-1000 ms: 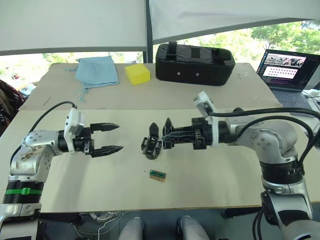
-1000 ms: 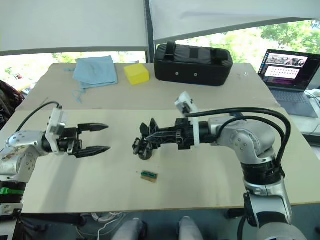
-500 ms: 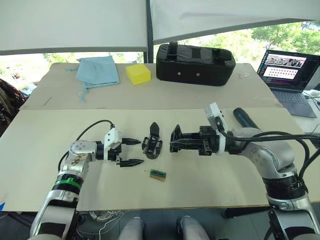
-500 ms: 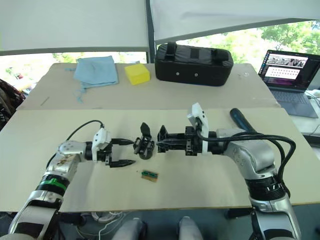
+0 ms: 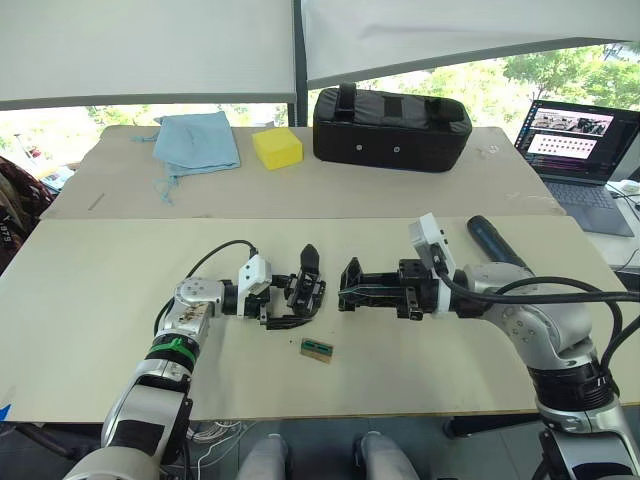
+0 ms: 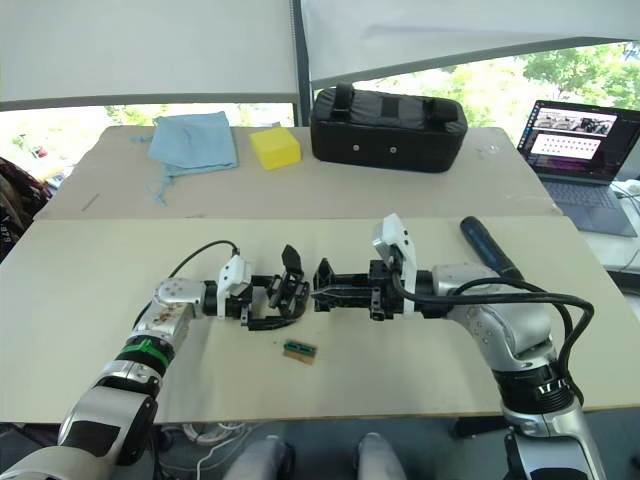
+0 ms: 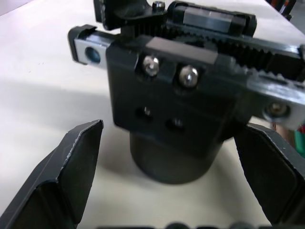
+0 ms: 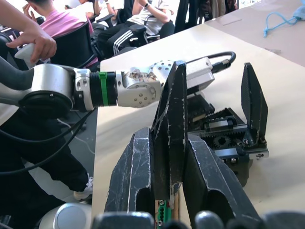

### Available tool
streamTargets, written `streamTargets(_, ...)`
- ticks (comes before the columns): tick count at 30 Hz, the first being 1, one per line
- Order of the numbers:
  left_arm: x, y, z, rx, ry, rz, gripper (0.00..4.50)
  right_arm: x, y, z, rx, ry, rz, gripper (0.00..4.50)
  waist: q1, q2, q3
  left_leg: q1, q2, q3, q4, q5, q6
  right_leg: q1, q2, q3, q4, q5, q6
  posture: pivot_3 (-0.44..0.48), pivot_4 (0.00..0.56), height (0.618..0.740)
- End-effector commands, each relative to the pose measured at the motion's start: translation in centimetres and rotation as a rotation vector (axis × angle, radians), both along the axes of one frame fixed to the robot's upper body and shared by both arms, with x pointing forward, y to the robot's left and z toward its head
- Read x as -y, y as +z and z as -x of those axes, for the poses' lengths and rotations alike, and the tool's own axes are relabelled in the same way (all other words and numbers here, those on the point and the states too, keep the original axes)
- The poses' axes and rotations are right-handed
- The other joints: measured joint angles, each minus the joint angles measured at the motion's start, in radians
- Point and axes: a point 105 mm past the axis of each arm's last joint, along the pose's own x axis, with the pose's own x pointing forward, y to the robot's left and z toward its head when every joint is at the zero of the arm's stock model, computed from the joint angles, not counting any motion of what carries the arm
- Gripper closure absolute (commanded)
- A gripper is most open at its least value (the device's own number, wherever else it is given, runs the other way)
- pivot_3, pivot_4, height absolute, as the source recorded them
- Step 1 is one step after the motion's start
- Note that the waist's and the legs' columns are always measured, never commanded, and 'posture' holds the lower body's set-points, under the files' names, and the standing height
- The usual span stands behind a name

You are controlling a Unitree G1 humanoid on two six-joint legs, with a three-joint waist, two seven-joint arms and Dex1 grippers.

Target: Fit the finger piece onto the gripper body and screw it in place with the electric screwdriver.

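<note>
Two pincers meeting at mid-counter (image 5: 90, 300). Left pincer (image 5: 296, 304) spread wide on either side of the gripper body (image 7: 174, 114), flanking its round base, fingers (image 7: 71, 167) apart from it and not yet pressing. Right pincer (image 5: 347, 293) pressed together on the finger piece (image 8: 172, 114), held upright and just beside the body's toothed rack.

Handling, as a judgement: both parts hard plastic and metal, stiff, light, with nothing to crush. Likely slick on the smooth cylinder, so best to clamp low on the round base, square across it, well clear of the rack, the gears and the two screw heads on the front face. Body apt to slide or tip on the smooth counter if pushed unclamped. Finger piece small and tapered, so prone to twist in the grip; better held near its broad end, leaving the mounting end free.

Room: plenty of bare counter on all sides, near edge well apart. Small green-and-brown block (image 5: 316, 349) lying near, toward the near edge, worth avoiding when lowering. Electric screwdriver (image 5: 488, 238) lying flat on the counter beside the right forearm, within easy reach. Black bag (image 5: 390, 128) well away at the far side.
</note>
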Motion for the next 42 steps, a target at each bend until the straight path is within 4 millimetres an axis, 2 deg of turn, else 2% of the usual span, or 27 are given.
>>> streamTargets(1, 0.2, 0.8, -0.2, 0.031, -0.021, -0.002, 0.24, -0.1, 0.9, 0.6, 0.043, 0.009, -0.029, 4.09, 0.0, 0.0, 0.0, 0.0, 0.0, 0.0, 0.0, 0.0, 0.0, 0.0, 0.0, 0.0, 0.0, 0.0, 0.0, 0.0, 0.15, 0.74)
streamTargets(4, 0.2, 0.4, 0.0, 0.036, -0.041, -0.031, 1.17, -0.3, 0.9, 0.6, 0.056, 0.011, -0.028, 4.09, 0.0, 0.0, 0.0, 0.0, 0.0, -0.001, 0.0, 0.0, 0.0, 0.0, 0.0, 0.0, 0.0, 0.0, 0.0, 0.0, 0.15, 0.74)
streamTargets(6, 0.2, 0.2, 0.2, 0.042, -0.05, -0.046, 2.15, -0.5, 1.0, 0.5, 0.074, 0.014, -0.03, 4.09, 0.0, 0.0, 0.0, 0.0, 0.0, -0.001, 0.0, 0.0, 0.0, 0.0, 0.0, 0.0, 0.0, 0.0, 0.0, 0.0, 0.15, 0.74)
streamTargets(7, 0.2, 0.1, 0.2, 0.047, -0.049, -0.05, 2.21, -0.7, 1.0, 0.5, 0.096, 0.02, -0.031, 4.09, 0.0, 0.0, 0.0, 0.0, 0.0, -0.001, 0.0, 0.0, 0.0, 0.0, 0.0, 0.0, 0.0, 0.0, 0.0, 0.0, 0.15, 0.74)
streamTargets(11, 0.4, 0.0, 0.2, 0.066, -0.042, -0.053, 2.2, -2.5, 1.6, 0.0, 0.237, 0.031, -0.054, 4.09, 0.0, 0.0, 0.0, 0.001, 0.0, -0.001, 0.0, 0.0, 0.0, 0.001, 0.0, 0.0, 0.0, 0.0, 0.0, 0.0, 0.15, 0.74)
streamTargets(15, 0.4, -0.1, 0.2, 0.064, -0.024, -0.05, 2.2, -4.2, 1.8, -1.4, 0.322, -0.011, -0.09, 4.09, 0.001, 0.0, 0.0, 0.001, 0.0, -0.001, 0.002, 0.0, 0.0, 0.001, 0.001, -0.001, 0.002, 0.0, 0.0, 0.0, 0.15, 0.74)
streamTargets(21, 0.2, -0.4, 0.4, 0.053, -0.014, -0.058, 2.2, -6.2, 0.6, -2.0, 0.356, 0.007, -0.069, 4.09, 0.001, 0.0, 0.0, 0.0, 0.0, -0.002, 0.005, 0.0, 0.0, 0.001, 0.001, -0.002, 0.003, 0.0, 0.0, 0.0, 0.15, 0.74)
streamTargets(27, 0.3, -0.6, 0.4, 0.046, -0.004, -0.064, 2.2, -6.6, -0.9, -2.2, 0.333, 0.021, -0.023, 4.09, 0.001, 0.0, 0.0, 0.0, 0.0, -0.003, 0.007, 0.0, 0.0, 0.001, 0.001, -0.002, 0.007, 0.0, 0.0, 0.0, 0.15, 0.74)
streamTargets(42, 0.4, -0.8, 0.5, 0.034, -0.002, -0.066, 2.2, -6.7, -2.7, -3.3, 0.287, -0.025, 0.028, 4.09, 0.001, 0.0, 0.0, 0.001, 0.0, -0.003, 0.008, 0.0, 0.0, 0.001, 0.001, -0.002, 0.009, 0.0, 0.0, 0.0, 0.15, 0.74)
